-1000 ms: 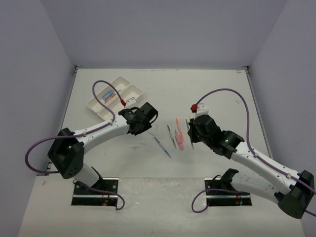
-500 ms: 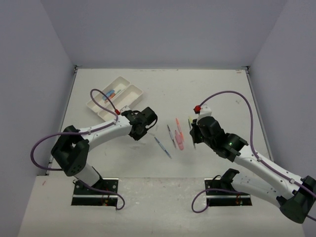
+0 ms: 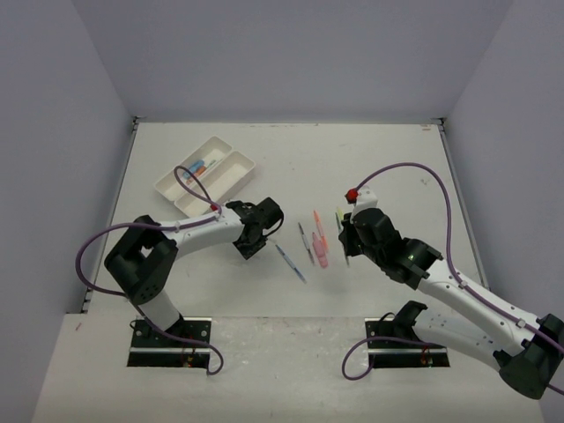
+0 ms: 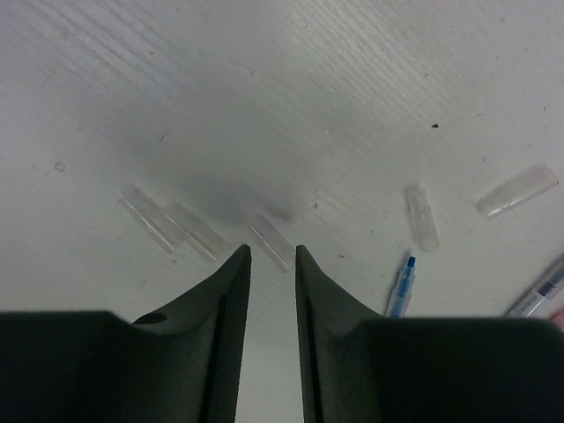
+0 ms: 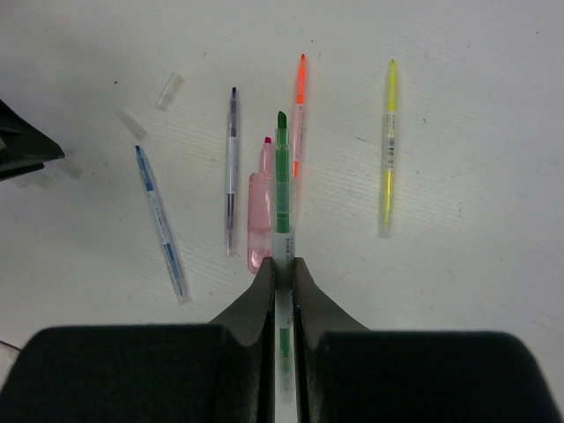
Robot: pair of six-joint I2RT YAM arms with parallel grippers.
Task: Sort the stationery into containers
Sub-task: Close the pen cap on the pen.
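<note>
Thin green pen (image 5: 281, 167) pinched by right gripper (image 5: 282, 264), long axis in line with fingers, tip pointing straight ahead, just beside pink stubby marker (image 5: 259, 207). Left gripper (image 4: 272, 256) narrowly parted, empty, by clear plastic caps (image 4: 270, 242).

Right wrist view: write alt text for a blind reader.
The right gripper is shut on a green pen. On the table lie a pink marker, an orange pen, a yellow pen, a blue pen, a grey pen and five clear caps.

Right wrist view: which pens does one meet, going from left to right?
Blue pen, clear pen with dark tip, pink marker, green pen, orange pen, yellow pen.
</note>
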